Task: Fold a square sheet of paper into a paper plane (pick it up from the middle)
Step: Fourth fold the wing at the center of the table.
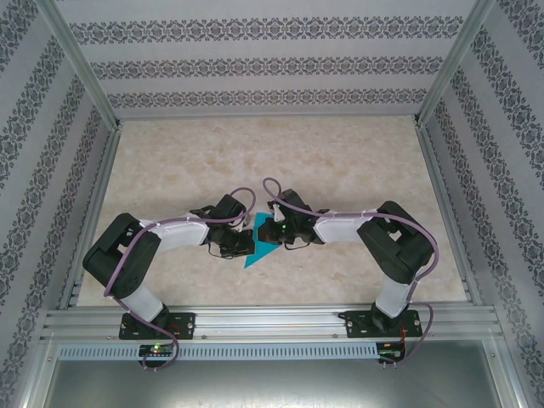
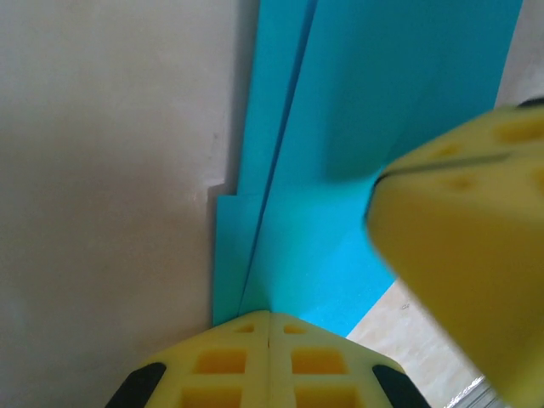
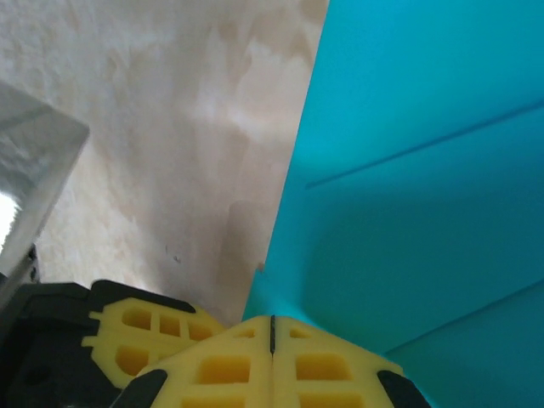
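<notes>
On the pale marbled counter (image 1: 340, 161), the thin teal-blue sheet of paper (image 1: 257, 253), already layered with creases, sat midway between the side edges and closer to the near edge, where our two arms met. Our left gripper (image 2: 270, 321) was clenched on one folded corner, and our right gripper (image 3: 272, 325) was closed, empty, over the middle of the folded sheet. We judged the paper feather-light, limp, easily torn or miscreased, and slick against the foam. Holds therefore belonged on the layered folds, where it seemed stiffest, rather than on single-ply edges.
</notes>
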